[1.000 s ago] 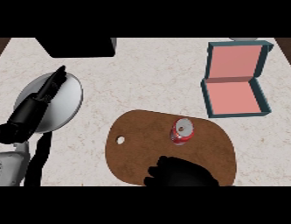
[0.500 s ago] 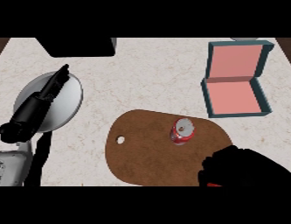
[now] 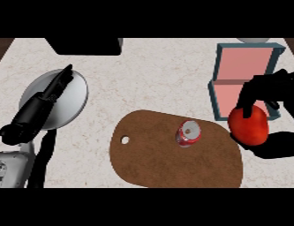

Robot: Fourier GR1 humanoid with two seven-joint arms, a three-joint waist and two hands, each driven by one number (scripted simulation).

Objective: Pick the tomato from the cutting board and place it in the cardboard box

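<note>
The red tomato (image 3: 249,126) is held in my right hand (image 3: 284,145), whose fingers and thumb curl round it. It hangs past the right edge of the brown cutting board (image 3: 156,154) and overlaps the near corner of the cardboard box (image 3: 242,66). The box lies open, teal outside and pink inside, at the counter's far right. My left hand (image 3: 42,103) rests at the left with straight fingers over a grey plate (image 3: 71,95).
A red and silver can (image 3: 189,133) lies on the cutting board's upper right part. A black block (image 3: 87,46) sits at the counter's far edge. A bowl's rim (image 3: 253,40) shows behind the box.
My right hand moved from the board's near edge up and to the right, and the tomato is now lifted in it beside the box. The left hand stayed put.
</note>
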